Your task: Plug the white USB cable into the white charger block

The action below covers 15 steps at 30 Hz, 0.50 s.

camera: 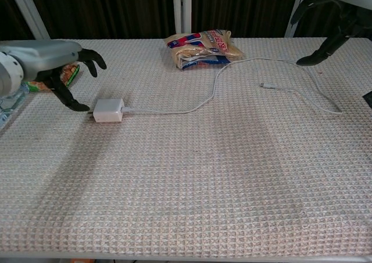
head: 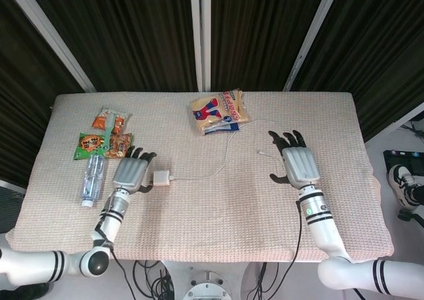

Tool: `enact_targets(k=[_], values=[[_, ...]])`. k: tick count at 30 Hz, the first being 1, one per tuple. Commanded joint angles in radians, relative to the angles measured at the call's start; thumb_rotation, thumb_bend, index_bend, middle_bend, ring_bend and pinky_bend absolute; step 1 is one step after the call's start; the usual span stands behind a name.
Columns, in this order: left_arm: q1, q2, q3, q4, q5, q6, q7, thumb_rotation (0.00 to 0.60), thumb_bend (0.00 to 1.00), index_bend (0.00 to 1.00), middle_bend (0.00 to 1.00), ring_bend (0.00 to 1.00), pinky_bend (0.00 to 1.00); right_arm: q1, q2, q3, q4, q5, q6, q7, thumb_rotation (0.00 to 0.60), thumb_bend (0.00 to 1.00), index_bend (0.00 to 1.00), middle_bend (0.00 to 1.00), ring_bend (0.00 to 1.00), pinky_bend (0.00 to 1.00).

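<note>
The charger lies flat on the table, just off the fingertips of the left hand, apart from them by a small gap in the chest view. That hand holds nothing; its fingers are spread and bent downward, the thumb reaching toward the cloth near the block's left side. The cable is plugged into the charger's right face and runs away from the left fingers across the cloth, bends up toward the snack bag, passes just beside it, then loops over to the right side. Its free end lies on the cloth near the fingertips of the right hand, short of touching them. The right hand is empty too, fingers apart and stretched out, palm down above the table, with part of the cable's loop under or beside it. Beyond the left hand's knuckles, further from the charger, sit a water bottle and several snack packets.
</note>
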State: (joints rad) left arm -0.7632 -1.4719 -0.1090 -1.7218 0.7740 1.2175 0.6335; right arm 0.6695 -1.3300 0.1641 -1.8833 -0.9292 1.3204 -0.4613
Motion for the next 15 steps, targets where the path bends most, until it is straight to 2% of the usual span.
enact_targets(k=[1, 7, 12, 15], values=[[0.117, 0.128, 0.048, -0.052, 0.158, 0.151, -0.096, 0.600, 0.15, 0.18, 0.22, 0.06, 0.01, -0.077, 0.071, -0.046, -0.027, -0.071, 0.043, 0.075, 0.600, 0.08, 0.08, 0.23, 0.09, 0.00], [0.300, 0.259, 0.120, 0.004, 0.322, 0.318, -0.286, 0.600, 0.15, 0.21, 0.22, 0.06, 0.00, -0.217, 0.183, -0.126, -0.008, -0.235, 0.098, 0.270, 0.600, 0.25, 0.10, 0.21, 0.06, 0.00], [0.438, 0.338, 0.185, 0.037, 0.425, 0.399, -0.454, 0.600, 0.15, 0.22, 0.22, 0.06, 0.00, -0.321, 0.213, -0.169, 0.007, -0.314, 0.171, 0.358, 0.600, 0.26, 0.10, 0.21, 0.05, 0.00], [0.503, 0.354, 0.205, 0.039, 0.452, 0.435, -0.497, 0.600, 0.15, 0.22, 0.22, 0.06, 0.00, -0.362, 0.225, -0.185, 0.016, -0.359, 0.199, 0.384, 0.600, 0.26, 0.10, 0.21, 0.05, 0.00]])
